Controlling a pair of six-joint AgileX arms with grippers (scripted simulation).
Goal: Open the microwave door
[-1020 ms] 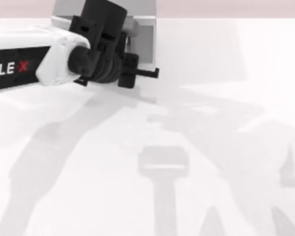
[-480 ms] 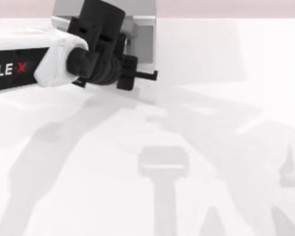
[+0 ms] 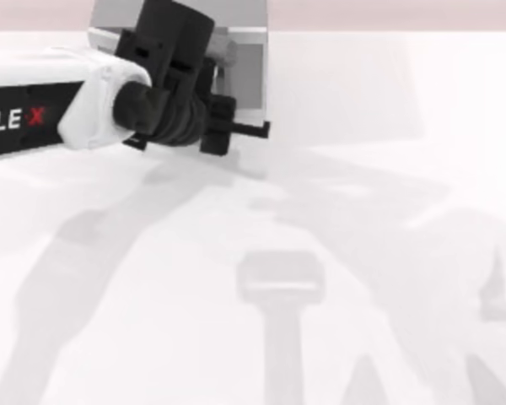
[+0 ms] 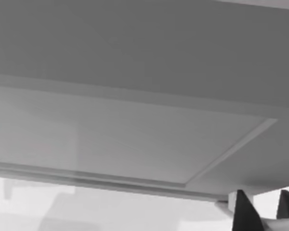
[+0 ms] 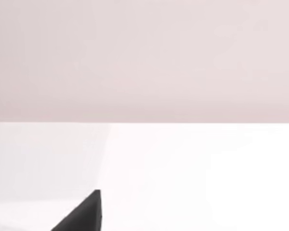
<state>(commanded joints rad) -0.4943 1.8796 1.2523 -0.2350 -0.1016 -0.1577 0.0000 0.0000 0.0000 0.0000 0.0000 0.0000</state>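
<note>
While our left gripper [image 3: 251, 128] edges slightly leftward at upper left since a second ago, the microwave [image 3: 244, 59] door [image 4: 135, 139] looks barely opened; grip state unclear. Right arm out of frame.

One microwave [image 3: 244, 59] with one microwave door [image 4: 135, 139], one arm [image 3: 59, 105] and one table [image 3: 388, 253].

left arm [image 3: 42, 114] crowding microwave [image 3: 244, 59] front, open table [image 3: 388, 211] rightward
</note>
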